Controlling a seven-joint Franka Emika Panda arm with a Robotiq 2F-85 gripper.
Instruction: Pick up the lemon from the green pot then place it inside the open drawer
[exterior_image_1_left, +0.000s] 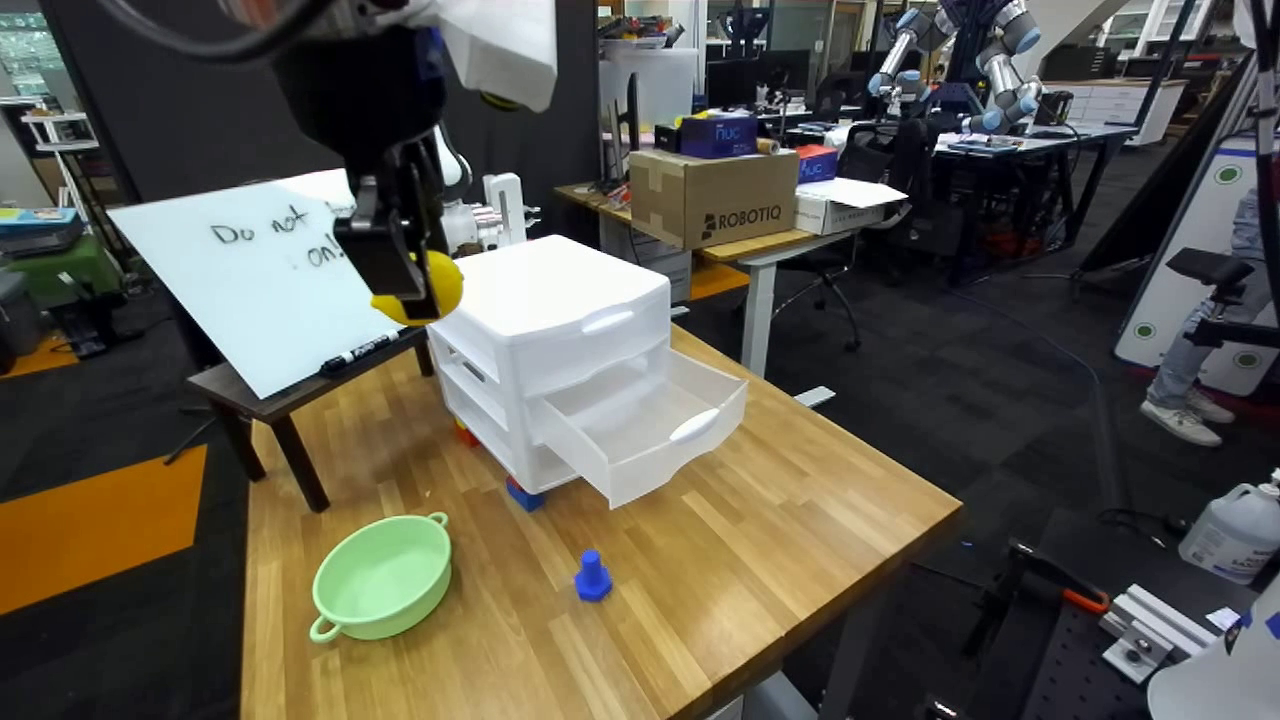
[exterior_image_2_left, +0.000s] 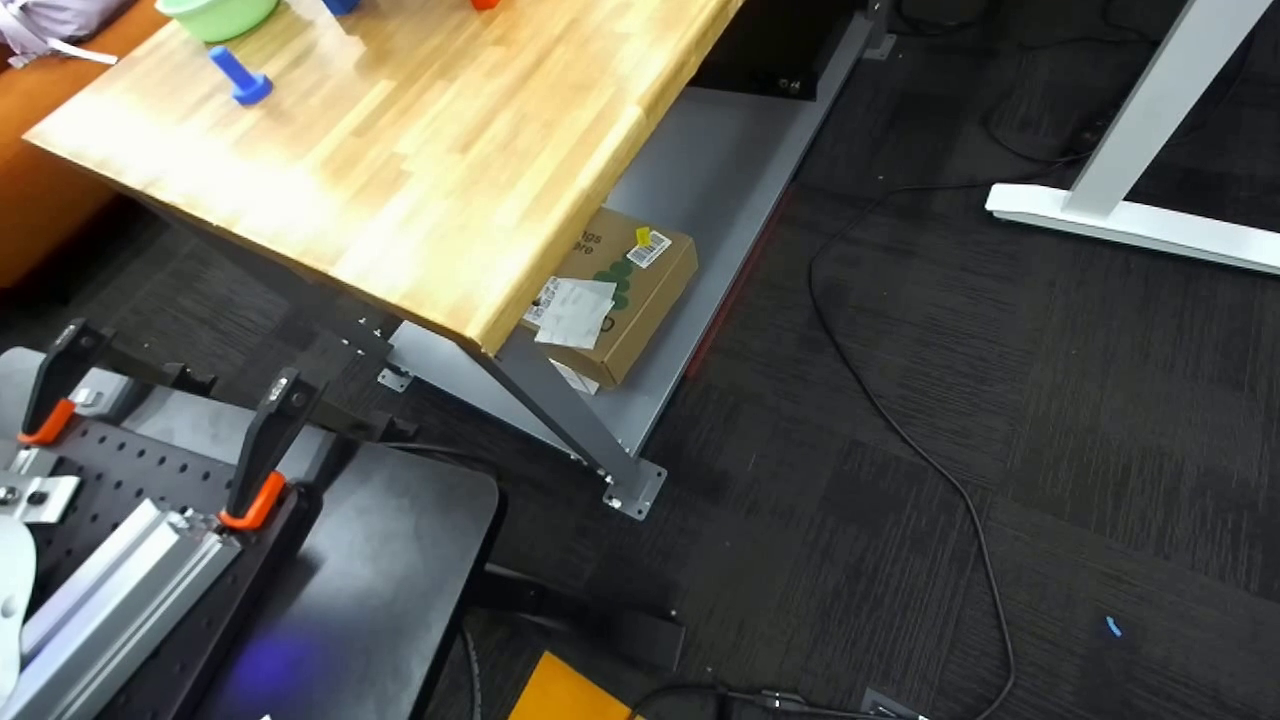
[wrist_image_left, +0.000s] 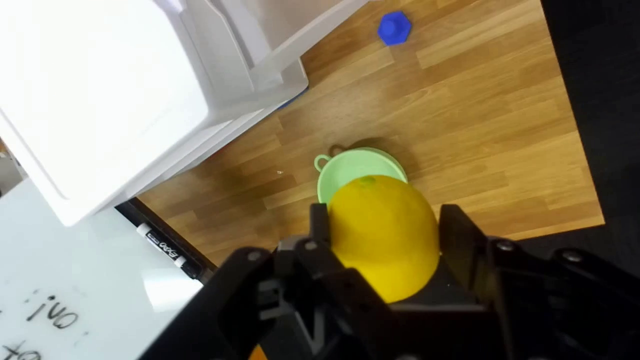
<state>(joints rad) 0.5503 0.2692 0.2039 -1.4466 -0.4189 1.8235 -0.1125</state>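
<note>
Your gripper (wrist_image_left: 385, 225) has its jaws clamped on the lemon (wrist_image_left: 382, 240) from both sides, probably against slipping; you hold it higher than the drawer (exterior_image_1_left: 655, 468), not yet over it, presumably to clear the unit (exterior_image_1_left: 555, 285). The pot (exterior_image_1_left: 385, 572) sits apart from the drawer, which stands open, likely for the drop.

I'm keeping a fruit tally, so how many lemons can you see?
1: the lemon, held in the gripper, off the table. More could be hidden in the closed top drawer.
</note>
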